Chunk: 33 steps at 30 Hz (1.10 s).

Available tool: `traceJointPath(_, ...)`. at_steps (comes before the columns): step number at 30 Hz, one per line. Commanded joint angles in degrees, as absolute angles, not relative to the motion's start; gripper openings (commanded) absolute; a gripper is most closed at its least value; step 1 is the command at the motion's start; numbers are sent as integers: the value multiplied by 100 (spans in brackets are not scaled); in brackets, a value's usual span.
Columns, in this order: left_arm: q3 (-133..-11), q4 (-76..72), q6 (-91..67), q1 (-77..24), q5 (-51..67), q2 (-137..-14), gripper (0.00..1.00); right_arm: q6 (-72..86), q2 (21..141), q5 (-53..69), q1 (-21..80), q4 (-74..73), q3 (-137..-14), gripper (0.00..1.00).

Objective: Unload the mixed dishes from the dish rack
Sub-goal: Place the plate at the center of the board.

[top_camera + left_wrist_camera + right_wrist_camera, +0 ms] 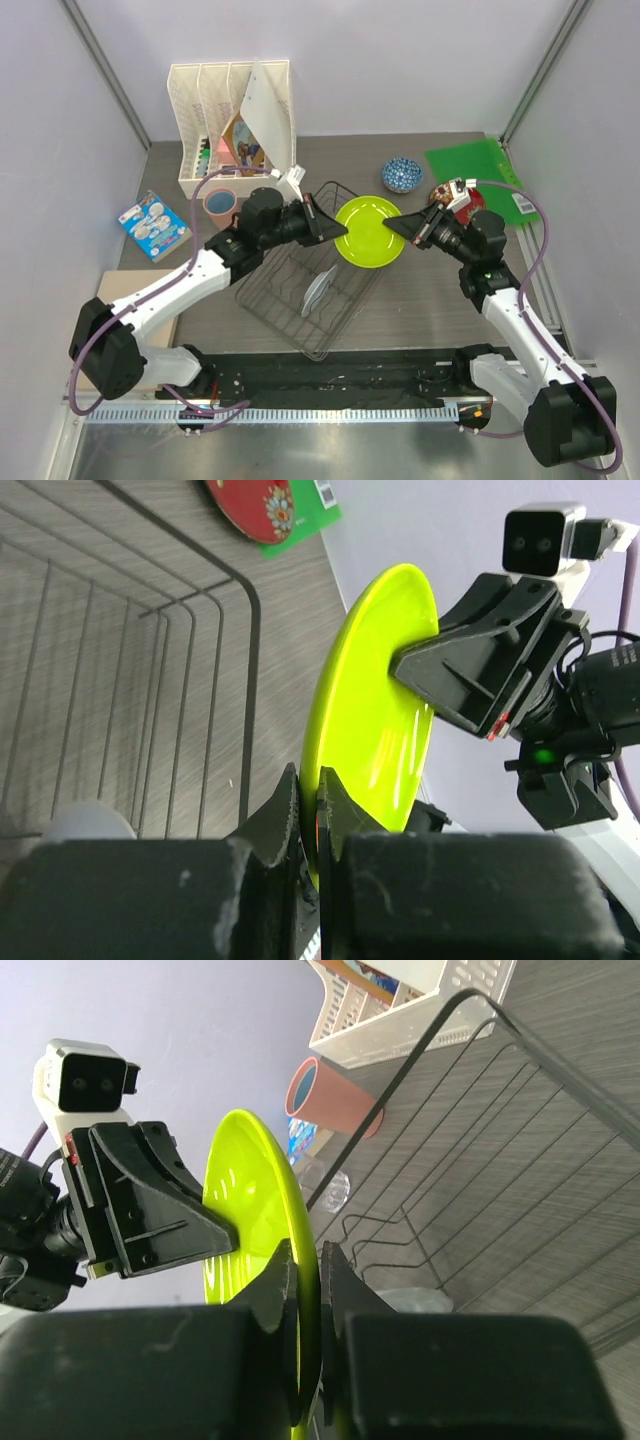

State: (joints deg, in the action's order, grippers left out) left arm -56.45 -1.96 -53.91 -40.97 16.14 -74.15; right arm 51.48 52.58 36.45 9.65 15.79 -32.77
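- Two grippers pinch the lime plate's (pixel 368 232) opposite rims: left gripper (pixel 308 785), right gripper (pixel 306 1260).
- Top view half-hides the red plate (pixel 250 505); left wrist shows it clearly.

The left wrist view's top edge cuts off the red patterned plate (pixel 250 505).

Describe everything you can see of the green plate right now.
The plate is lime-green, glossy and plastic-looking, round with a raised rim, empty and whole. It is held roughly level, face up, above the far right corner of the rack. The left gripper is shut on its left rim, the right gripper on the opposite rim. Nothing else visibly touches it.
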Motion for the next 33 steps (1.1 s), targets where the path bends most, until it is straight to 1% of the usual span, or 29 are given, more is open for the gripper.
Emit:
traceJointPath(1, -6275, -615, -5203, -3947, 1661, -7514, 0, 5203, 5142, 3885, 1028, 1608, -3533, 1)
traceJointPath(2, -6380, -607, -5151, -3929, 1557, -7549, 8, 5160, 5107, 3850, 1028, 1574, -3551, 1)
traceJointPath(3, -6433, -363, -5142, -3885, 1390, -7559, 51, 5133, 5028, 3719, 1028, 1443, -3594, 1)
traceJointPath(5, -6460, -194, -5080, -3859, 1056, -7462, 79, 5045, 4931, 3473, 1020, 1223, -3673, 1)
traceJointPath(6, -6416, -37, -4976, -3850, 681, -7384, 100, 5001, 4800, 3167, 1028, 1065, -3700, 1)
traceJointPath(8, -6337, 148, -4852, -3832, 283, -7059, 100, 4966, 4650, 2788, 1020, 880, -3726, 1)
traceJointPath(9, -6233, 219, -4721, -3806, -180, -6945, 100, 5009, 4597, 2647, 1011, 809, -3692, 1)
traceJointPath(11, -6074, 570, -4676, -3604, -473, -6498, 100, 5027, 4535, 2304, 993, 713, -3709, 1)
traceJointPath(13, -5655, 615, -4807, -3228, -449, -6136, 100, 5176, 4561, 1823, 879, 580, -3691, 1)
traceJointPath(15, -5354, 554, -4913, -3085, -352, -5618, 100, 5369, 4658, 1522, 591, 554, -3595, 1)
traceJointPath(16, -5039, 493, -4965, -3068, -282, -5460, 100, 5640, 4824, 1425, 424, 554, -3569, 1)
traceJointPath(18, -4783, 483, -5044, -3067, -211, -5055, 100, 5949, 5123, 1309, 37, 650, -3472, 1)
traceJointPath(19, -4677, 510, -5088, -3067, -176, -4923, 100, 6350, 5272, 1336, -513, 816, -3411, 1)
traceJointPath(20, -4528, 649, -5124, -3067, -124, -4835, 100, 6502, 5604, 1327, -736, 1226, -3271, 1)
traceJointPath(22, -4456, 869, -5107, -3067, -132, -4650, 100, 6688, 5948, 1144, -1114, 1475, -3243, 1)
traceJointPath(24, -4395, 1237, -4914, -3067, -298, -4571, 100, 6863, 6309, 566, -1212, 1765, -3208, 1)
traceJointPath(26, -4386, 1519, -4843, -3067, -552, -4465, 100, 6874, 6503, 256, -1230, 2151, -3260, 1)
traceJointPath(28, -4377, 1705, -4764, -3067, -633, -4378, 100, 6794, 6907, -182, -1230, 2031, -3523, 1)
traceJointPath(33, -4131, 1591, -4930, -3067, -510, -4245, 100, 6810, 7742, -439, -1423, 1820, -4262, 1)
